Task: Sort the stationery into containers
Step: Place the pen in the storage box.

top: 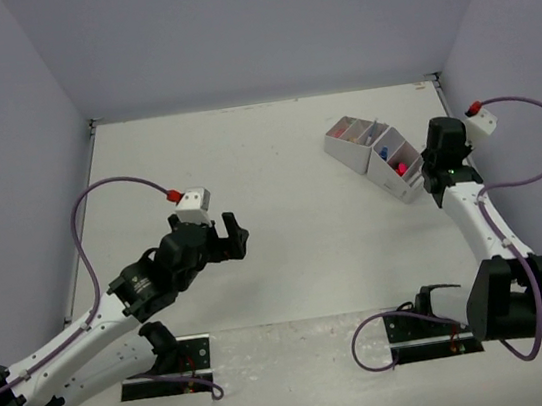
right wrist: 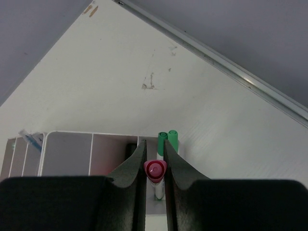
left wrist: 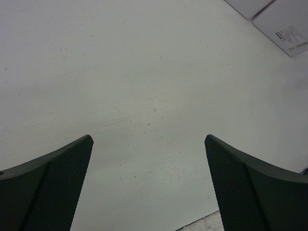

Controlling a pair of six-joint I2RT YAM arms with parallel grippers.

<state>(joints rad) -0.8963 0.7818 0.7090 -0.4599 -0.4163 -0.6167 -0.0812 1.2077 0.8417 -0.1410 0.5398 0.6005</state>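
The white organizer (top: 347, 155) stands at the far right of the table with several items in its compartments. My right gripper (top: 433, 178) hangs over its near end. In the right wrist view the right gripper (right wrist: 155, 147) is shut on a pink-capped marker (right wrist: 155, 169), held upright over a compartment of the organizer (right wrist: 67, 154). Two green-capped markers (right wrist: 167, 138) stand in that compartment, just beyond the fingertips. A blue-capped item (right wrist: 30, 139) shows in a far compartment. My left gripper (top: 239, 240) is open and empty over bare table, left of centre; in the left wrist view (left wrist: 149, 144) nothing lies between its fingers.
Grey walls close in the table on the left, back and right; the right wall is close behind the organizer. A metal strip (right wrist: 216, 60) runs along the table's right edge. The organizer's white side with a label (left wrist: 288, 33) shows at the top right of the left wrist view.
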